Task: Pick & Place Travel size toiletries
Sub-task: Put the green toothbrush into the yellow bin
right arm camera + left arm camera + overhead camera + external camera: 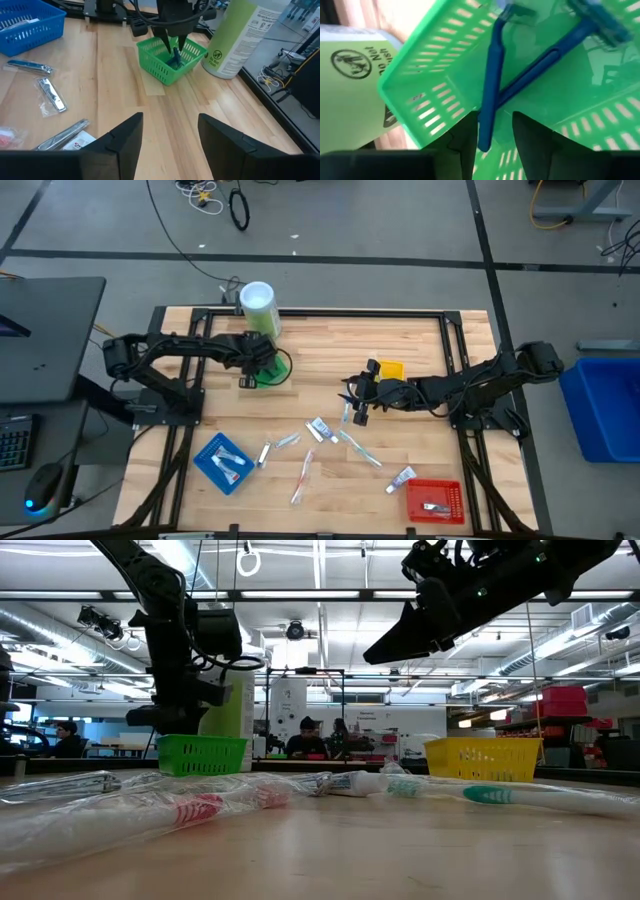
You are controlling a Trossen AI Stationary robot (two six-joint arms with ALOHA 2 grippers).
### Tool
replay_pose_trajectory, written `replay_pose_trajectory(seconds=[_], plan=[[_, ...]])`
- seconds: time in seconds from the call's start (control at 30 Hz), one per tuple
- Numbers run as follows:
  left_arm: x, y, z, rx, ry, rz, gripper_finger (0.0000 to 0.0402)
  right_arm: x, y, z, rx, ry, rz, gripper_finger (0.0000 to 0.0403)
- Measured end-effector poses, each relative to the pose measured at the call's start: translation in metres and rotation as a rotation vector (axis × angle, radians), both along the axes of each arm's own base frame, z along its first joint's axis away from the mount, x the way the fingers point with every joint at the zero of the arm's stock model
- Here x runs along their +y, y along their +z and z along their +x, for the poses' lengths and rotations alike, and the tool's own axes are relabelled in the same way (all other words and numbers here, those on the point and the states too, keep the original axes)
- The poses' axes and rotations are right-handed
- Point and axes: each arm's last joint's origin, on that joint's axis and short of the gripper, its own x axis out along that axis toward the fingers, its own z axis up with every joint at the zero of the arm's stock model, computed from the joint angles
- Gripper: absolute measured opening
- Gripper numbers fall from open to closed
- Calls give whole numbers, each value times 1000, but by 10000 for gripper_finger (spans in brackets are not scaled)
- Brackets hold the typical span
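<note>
Two blue razors lie crossed in the green tray, and one handle end sits right between the left end effector's fingers, which are spread apart above it, not visibly pinching. That end effector hangs straight down into the tray, just beside the tall green canister. Out in the middle of the surface, the rest of the toiletries lie scattered: wrapped toothbrushes, small tubes, silvery clippers. A few pieces rest in the blue tray, one in the red tray. The right end effector hovers above the surface near the yellow tray, fingers wide and empty, over the edge of the scattered pile.
</note>
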Motion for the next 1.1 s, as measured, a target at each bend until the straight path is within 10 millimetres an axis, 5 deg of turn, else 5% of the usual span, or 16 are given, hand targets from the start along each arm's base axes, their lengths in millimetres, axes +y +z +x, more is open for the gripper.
replay_pose_trajectory(seconds=[0.2,0.63,1.1], plan=[[-3,23,14,-28,9,-6,137,0,0,0,0,0,0,210],[-34,135,49,-490,123,-218,137,1,-3,-1,26,37,37,208],[-126,159,44,-650,40,-341,137,4,-4,-1,37,105,117,204]])
